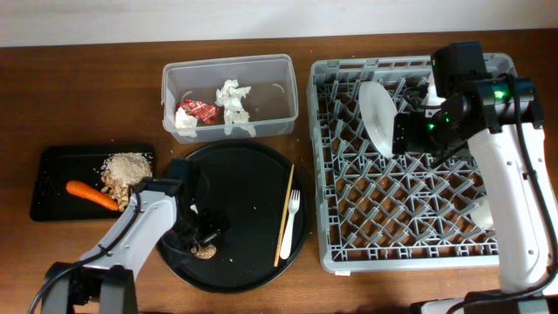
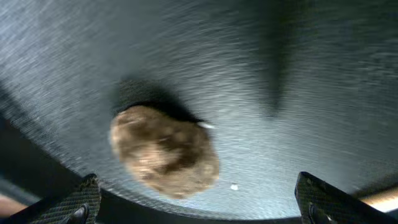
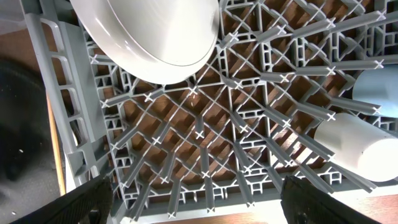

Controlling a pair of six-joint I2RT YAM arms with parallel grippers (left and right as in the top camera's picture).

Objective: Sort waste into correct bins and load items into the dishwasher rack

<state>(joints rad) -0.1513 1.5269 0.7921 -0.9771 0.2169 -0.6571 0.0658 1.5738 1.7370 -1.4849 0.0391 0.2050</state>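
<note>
Spread wide over beige food scrap point(image 2: 165, 151), lower centre (left gripper point(image 2: 199, 200)); equally parted above rack point(image 3: 199, 134) (right gripper point(image 3: 199, 196)).

The left arm point(image 1: 139, 228) and right arm point(image 1: 514, 192) are white-shelled with black joints.

The white plate point(image 3: 149, 37) is recorded leaning among the pegs of the grey rack point(image 3: 205, 149), a small white cup point(image 3: 357, 149) is laid sideways at right (pale blue cup point(image 3: 378, 93) just above), and the right gripper point(image 3: 199, 205) is held spread wide.

Table point(image 1: 87, 87): rack point(image 1: 384, 218), tub point(image 1: 270, 100), tray point(image 1: 52, 187), platter point(image 1: 248, 187)
</note>
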